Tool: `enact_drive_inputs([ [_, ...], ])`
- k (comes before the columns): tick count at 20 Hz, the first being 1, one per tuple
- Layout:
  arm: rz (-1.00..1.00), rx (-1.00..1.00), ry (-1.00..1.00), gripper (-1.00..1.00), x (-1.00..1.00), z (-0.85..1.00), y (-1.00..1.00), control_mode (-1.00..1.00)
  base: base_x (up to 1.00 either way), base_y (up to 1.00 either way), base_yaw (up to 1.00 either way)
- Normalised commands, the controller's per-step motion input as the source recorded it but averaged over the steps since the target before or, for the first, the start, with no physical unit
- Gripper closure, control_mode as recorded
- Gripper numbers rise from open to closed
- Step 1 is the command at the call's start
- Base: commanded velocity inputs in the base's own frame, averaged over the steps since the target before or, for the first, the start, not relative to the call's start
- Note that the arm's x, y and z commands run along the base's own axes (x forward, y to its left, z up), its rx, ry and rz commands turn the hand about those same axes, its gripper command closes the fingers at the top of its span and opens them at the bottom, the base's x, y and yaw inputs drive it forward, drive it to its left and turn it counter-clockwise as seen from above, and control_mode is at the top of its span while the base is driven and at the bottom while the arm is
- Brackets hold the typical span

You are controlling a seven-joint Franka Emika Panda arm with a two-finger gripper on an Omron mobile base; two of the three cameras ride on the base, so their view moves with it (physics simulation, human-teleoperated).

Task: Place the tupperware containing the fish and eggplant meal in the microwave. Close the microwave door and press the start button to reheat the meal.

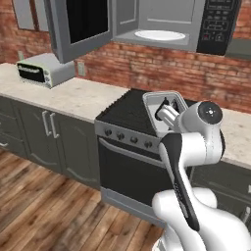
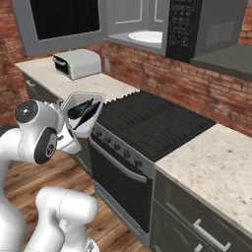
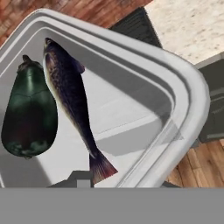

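Observation:
The tupperware (image 1: 169, 96) hangs tilted on edge in front of the stove, well below the microwave (image 1: 162, 17). My gripper (image 1: 165, 109) is shut on its rim. In the hand view the tupperware (image 3: 144, 87) holds a dark speckled fish (image 3: 70, 92) and a dark green eggplant (image 3: 29, 113), both resting against its floor. From the right the tupperware (image 2: 83, 101) shows its open side with the dark food. The microwave door (image 1: 78, 24) is swung wide open to the left. Inside lies the white turntable (image 1: 160, 35). The black button panel (image 1: 219, 22) is on the right.
A black stove (image 1: 127, 115) with knobs stands straight ahead, with pale stone counter (image 1: 73, 95) on both sides. A white toaster oven (image 1: 41, 70) sits on the left counter. Wooden floor lies below, and a brick wall rises behind.

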Motion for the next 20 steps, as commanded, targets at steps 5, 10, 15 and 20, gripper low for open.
enact_drive_inputs([
  [5, 0.0, 0.0, 0.0, 1.0, 0.0, 0.0, 0.0, 1.0, 0.48, 0.21, -0.33],
  [10, 0.0, 0.0, 0.0, 1.0, 0.0, 0.0, 0.0, 1.0, 0.41, 0.38, -0.31],
  [15, 0.0, 0.0, 0.0, 1.0, 0.0, 0.0, 0.0, 1.0, 0.51, 0.46, -0.27],
  [20, 0.0, 0.0, 0.0, 1.0, 0.0, 0.0, 0.0, 1.0, 0.53, 0.33, -0.26],
])
